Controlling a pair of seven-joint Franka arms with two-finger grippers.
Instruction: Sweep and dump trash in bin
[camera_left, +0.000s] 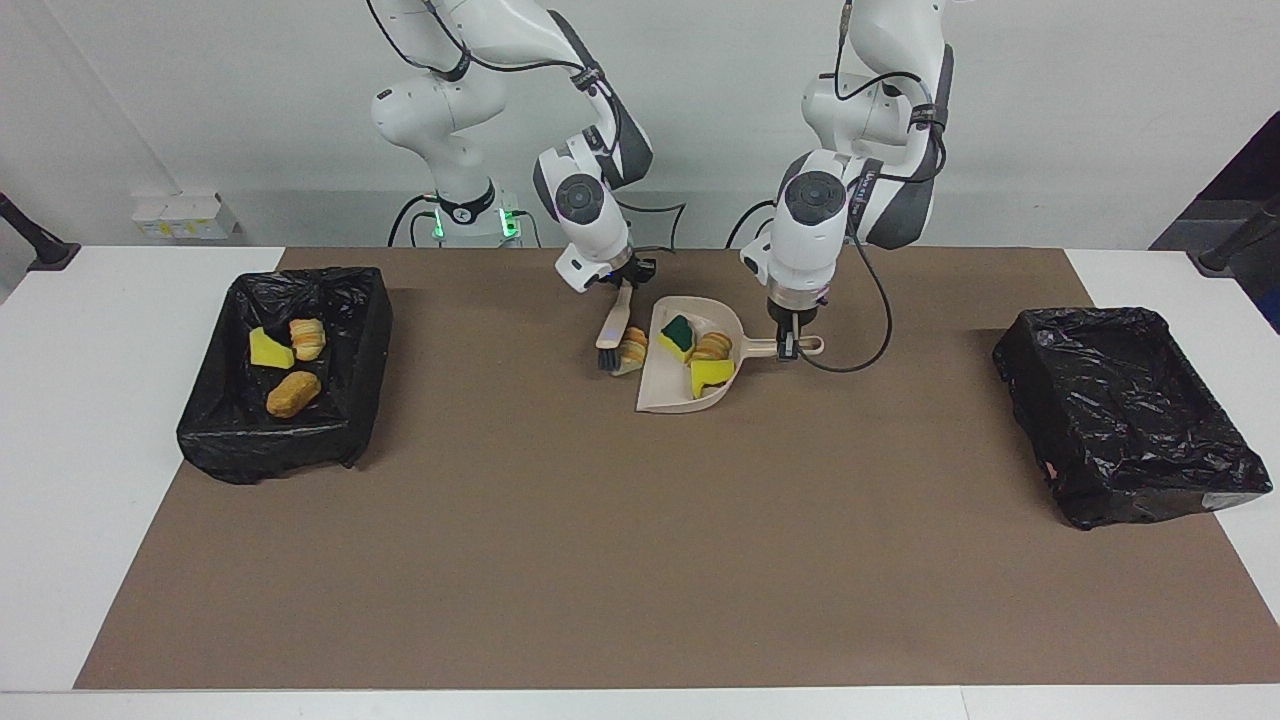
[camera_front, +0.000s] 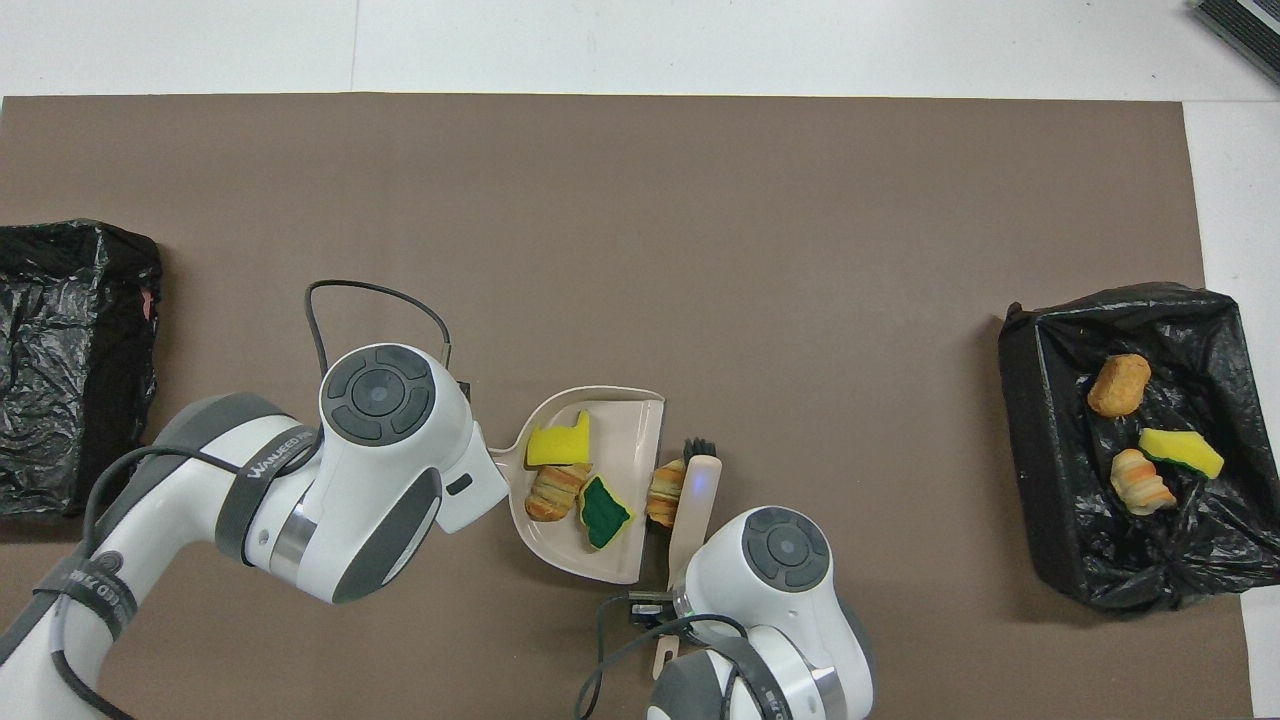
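Brown mat covering a white table (camera_left: 120, 560), black-lined bin at each end. Right gripper (camera_left: 622, 283) is clamped shut on the brush (camera_left: 612, 335), bristles pressing a striped bread lump (camera_left: 632, 351) against the dustpan's (camera_left: 662, 398) open lip. Left gripper (camera_left: 792, 343) is pinching the dustpan handle, holding it above the mat. A green-topped sponge (camera_left: 677, 335), yellow sponge (camera_left: 712, 376) and bread lump are sitting in the pan; three scraps are lying in the bin (camera_left: 215, 425) at the right arm's end. Best move, I'd say: keeping bristles low, pushing straight, pan held flat.
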